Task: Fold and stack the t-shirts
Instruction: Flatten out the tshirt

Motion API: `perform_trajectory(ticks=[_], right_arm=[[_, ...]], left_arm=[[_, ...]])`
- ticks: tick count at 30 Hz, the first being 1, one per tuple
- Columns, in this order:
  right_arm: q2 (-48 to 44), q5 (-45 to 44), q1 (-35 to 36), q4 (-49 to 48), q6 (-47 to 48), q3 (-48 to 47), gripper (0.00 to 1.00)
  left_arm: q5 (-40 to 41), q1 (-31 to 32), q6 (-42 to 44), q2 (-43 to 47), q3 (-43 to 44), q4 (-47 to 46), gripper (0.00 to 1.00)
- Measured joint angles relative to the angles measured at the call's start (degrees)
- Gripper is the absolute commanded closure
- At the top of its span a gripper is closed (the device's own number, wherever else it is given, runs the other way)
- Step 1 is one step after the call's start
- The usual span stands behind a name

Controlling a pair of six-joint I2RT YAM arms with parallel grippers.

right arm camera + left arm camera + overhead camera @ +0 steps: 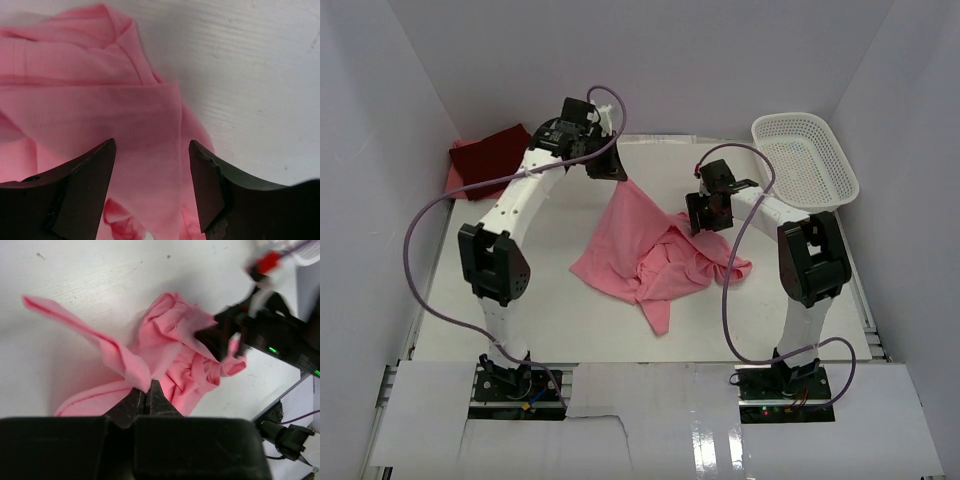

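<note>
The light pink soft cloth t-shirt lies crumpled at the centre of the white matte table. It is judged light, limp and easily bunched, and best taken at a hem. Its eleven o'clock edge is pinched by the closed left gripper. The right gripper is spread above a fold, clasping nothing. A dark maroon cloth t-shirt lies at ten o'clock and a white plastic mesh basket at two o'clock, within white walls.

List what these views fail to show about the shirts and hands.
- Top view: the maroon t-shirt is partly behind the left arm.
- Left wrist view: the right hand is blurred.
- Right wrist view: the pink t-shirt runs off the left edge.
</note>
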State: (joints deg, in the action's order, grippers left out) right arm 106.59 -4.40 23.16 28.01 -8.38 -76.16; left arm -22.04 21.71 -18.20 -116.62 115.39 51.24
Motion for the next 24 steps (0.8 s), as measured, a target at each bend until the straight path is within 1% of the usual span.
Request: perform_trajectory(ticks=[1, 2, 4, 6, 11, 13, 15, 16, 19, 20, 21, 24], right_arm=[[1.7, 0.5, -0.2, -0.5, 0.0, -1.2, 0.39], [3.3, 1.1, -0.2, -1.3, 0.0, -2.4, 0.41], [5.8, 2.6, -0.5, -3.0, -0.2, -4.5, 0.4], [8.2, 3.9, -0.7, -4.1, -0.3, -6.9, 0.39], [12.3, 5.3, -1.1, -6.7, -0.7, -11.7, 0.37], [13.0, 5.9, -1.3, -7.5, -0.9, -12.5, 0.42], [13.2, 6.5, -1.4, -7.8, -1.4, -12.7, 0.5], [13.3, 6.8, -1.6, -8.1, -1.5, -12.7, 0.5], [14.4, 8.3, -2.0, -8.5, -2.1, -13.2, 0.45], [14.7, 8.7, -2.1, -8.5, -2.3, -13.3, 0.41], [14.9, 9.0, -2.2, -8.4, -2.4, -13.3, 0.39], [14.9, 9.2, -2.2, -8.5, -2.5, -12.7, 0.36]], left_arm=[[0.6, -0.1, -0.1, 3.4, -0.9, -0.5, 1.0], [1.0, -0.1, -0.1, 6.7, -1.9, -0.7, 1.0], [1.8, -0.2, -0.1, 11.5, -3.8, -0.8, 1.0], [2.0, -0.2, -0.1, 14.0, -5.7, -1.1, 1.0], [2.5, -0.2, 0.0, 13.1, -11.2, -1.0, 1.0], [3.2, -0.2, 0.1, 12.0, -13.1, -0.4, 1.0], [4.0, -0.2, 0.2, 11.5, -14.4, 0.2, 1.0], [4.5, -0.2, 0.2, 11.4, -14.7, 0.6, 1.0], [5.4, -0.2, 0.2, 11.4, -14.6, 0.8, 1.0], [5.7, -0.2, 0.2, 11.4, -14.6, 0.8, 1.0], [6.1, -0.2, 0.3, 11.4, -14.6, 0.9, 1.0], [6.7, -0.2, 0.3, 11.4, -14.6, 1.0, 1.0]])
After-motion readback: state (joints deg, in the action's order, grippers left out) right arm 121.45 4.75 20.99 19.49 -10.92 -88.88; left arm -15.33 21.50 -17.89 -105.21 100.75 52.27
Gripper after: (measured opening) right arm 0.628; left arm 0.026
